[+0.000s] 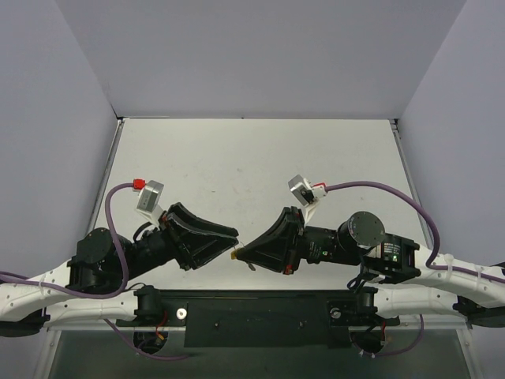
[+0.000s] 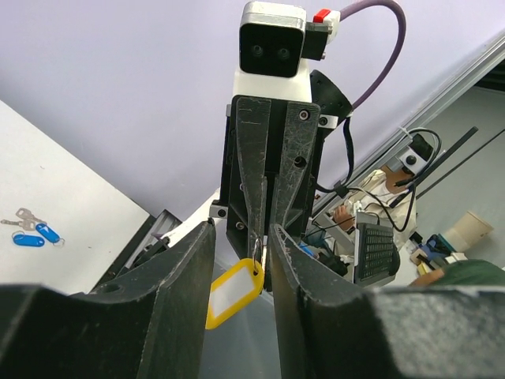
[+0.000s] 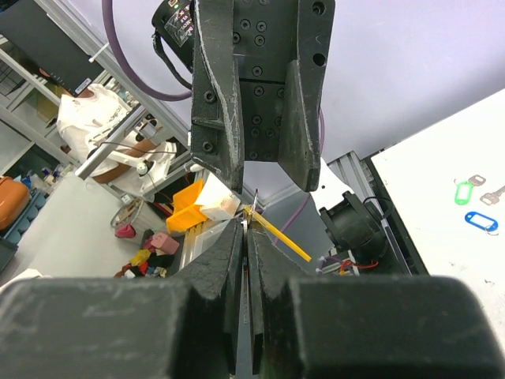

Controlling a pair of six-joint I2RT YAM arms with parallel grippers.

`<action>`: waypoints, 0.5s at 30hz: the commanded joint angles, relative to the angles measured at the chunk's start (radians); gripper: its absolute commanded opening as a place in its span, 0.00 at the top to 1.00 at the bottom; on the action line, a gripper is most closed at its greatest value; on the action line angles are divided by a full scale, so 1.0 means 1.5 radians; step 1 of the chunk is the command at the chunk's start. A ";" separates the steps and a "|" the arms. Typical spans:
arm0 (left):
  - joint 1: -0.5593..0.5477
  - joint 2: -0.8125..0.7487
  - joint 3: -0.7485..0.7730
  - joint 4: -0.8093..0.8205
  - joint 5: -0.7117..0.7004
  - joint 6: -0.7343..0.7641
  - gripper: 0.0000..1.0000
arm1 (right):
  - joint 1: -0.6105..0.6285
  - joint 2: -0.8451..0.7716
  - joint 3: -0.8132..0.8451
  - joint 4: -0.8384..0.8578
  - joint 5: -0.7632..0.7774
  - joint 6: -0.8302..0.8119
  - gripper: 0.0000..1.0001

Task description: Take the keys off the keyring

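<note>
Mid-air over the table (image 1: 237, 158) edge: right gripper (image 3: 246, 229) clenched on the yellow-tagged keyring (image 2: 233, 292); left gripper (image 2: 242, 237) released, jaws straddling it. Key indiscernible — separation apparently not yet done.

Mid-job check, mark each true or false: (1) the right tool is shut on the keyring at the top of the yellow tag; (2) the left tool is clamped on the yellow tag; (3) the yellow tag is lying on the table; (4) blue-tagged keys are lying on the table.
1. The right tool is shut on the keyring. True.
2. The left tool is clamped on the yellow tag. False: its fingers stand apart, with the tag between them.
3. The yellow tag is lying on the table. False: it hangs from the right tool, off the table.
4. Blue-tagged keys are lying on the table. True, as the left wrist view shows.
</note>
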 commanded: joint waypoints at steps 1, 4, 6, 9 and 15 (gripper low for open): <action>-0.005 0.005 0.003 0.047 0.009 -0.008 0.58 | 0.005 -0.012 0.000 0.058 0.010 0.001 1.00; -0.005 0.010 0.003 0.050 0.015 -0.011 0.60 | 0.005 -0.009 0.000 0.058 0.009 0.000 1.00; -0.005 0.013 0.004 0.051 0.018 -0.012 0.63 | 0.007 -0.009 0.001 0.059 0.009 0.001 1.00; -0.005 0.016 0.007 0.046 0.015 -0.010 0.67 | 0.009 -0.010 0.002 0.058 0.011 0.000 1.00; -0.005 0.021 0.007 0.048 0.018 -0.012 0.73 | 0.010 -0.011 0.003 0.057 0.013 -0.001 1.00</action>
